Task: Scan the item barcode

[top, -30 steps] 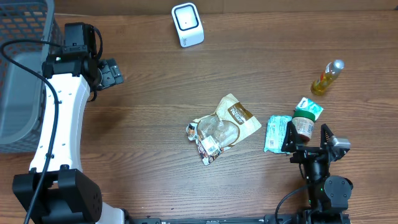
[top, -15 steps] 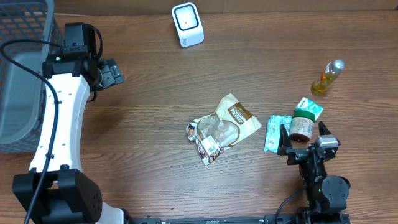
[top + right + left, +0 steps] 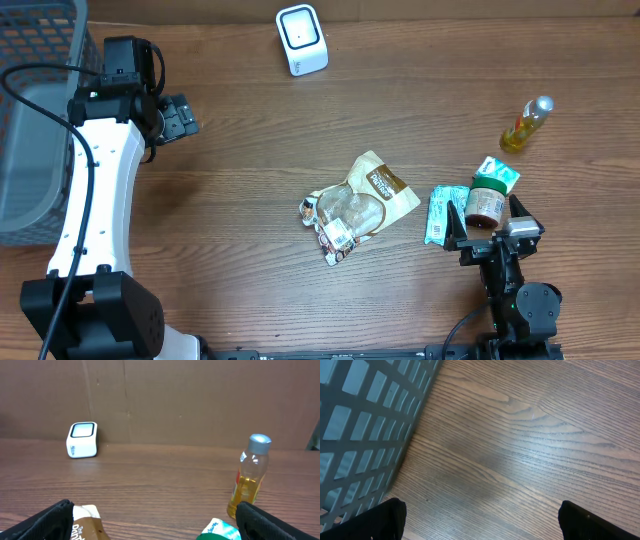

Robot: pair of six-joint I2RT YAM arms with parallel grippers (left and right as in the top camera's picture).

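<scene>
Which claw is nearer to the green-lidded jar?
Right. The right claw is open right next to the jar, on its near side; the left claw is open far off across the table, beside the grey basket.

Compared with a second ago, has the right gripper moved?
Yes. The right gripper has shifted slightly left in the overhead view, judged against the jar, which stayed put.

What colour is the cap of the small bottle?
Light blue; the cap of the bottle shows best in the right wrist view.
</scene>
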